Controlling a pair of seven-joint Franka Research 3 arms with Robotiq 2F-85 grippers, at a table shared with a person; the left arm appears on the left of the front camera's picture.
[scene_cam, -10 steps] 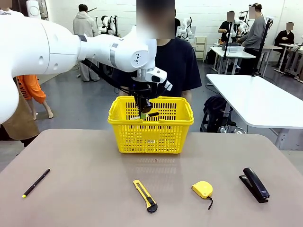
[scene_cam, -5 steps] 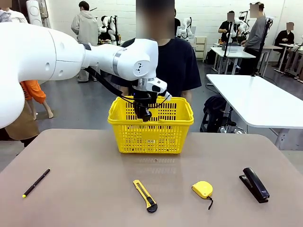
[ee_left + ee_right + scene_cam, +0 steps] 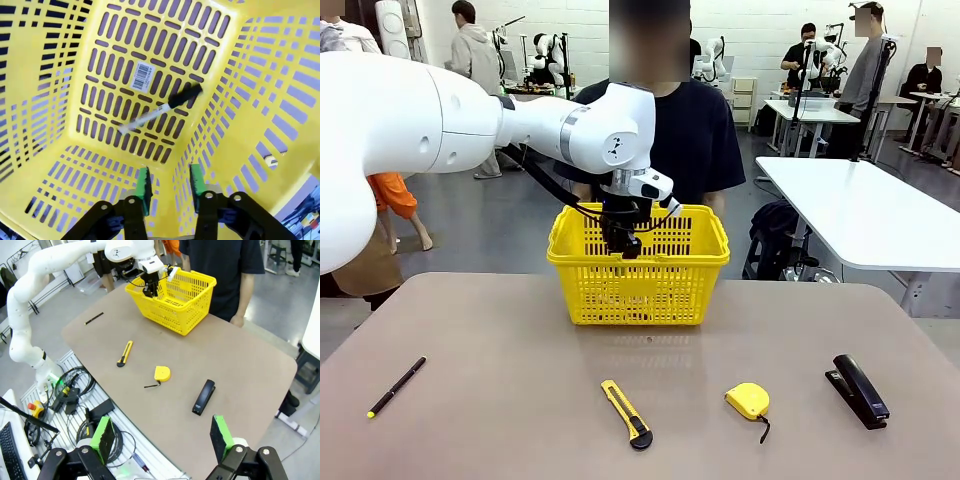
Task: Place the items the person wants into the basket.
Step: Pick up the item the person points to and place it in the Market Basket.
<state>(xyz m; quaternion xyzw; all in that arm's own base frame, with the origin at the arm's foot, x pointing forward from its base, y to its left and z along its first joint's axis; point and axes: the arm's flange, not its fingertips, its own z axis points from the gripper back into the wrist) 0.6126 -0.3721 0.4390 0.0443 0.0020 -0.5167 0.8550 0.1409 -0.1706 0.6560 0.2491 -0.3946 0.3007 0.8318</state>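
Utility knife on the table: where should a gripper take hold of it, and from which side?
Probably mid-body on the utility knife, coming straight down with the jaws set across its narrow width. It lies flat and slightly diagonal on the table, and both long sides are free.

Front camera faces 12 o'clock across the table (image 3: 500, 400); left wrist peers closely into the basket (image 3: 220, 125); distant right wrist shares both.

The left arm (image 3: 430, 110) is glossy white with fat rounded links, a grey ring (image 3: 566, 122) at one joint and black cables (image 3: 545, 182) looping beneath. The left gripper (image 3: 170, 176) and right gripper (image 3: 161, 434) are black, with bright green pads (image 3: 144, 186).
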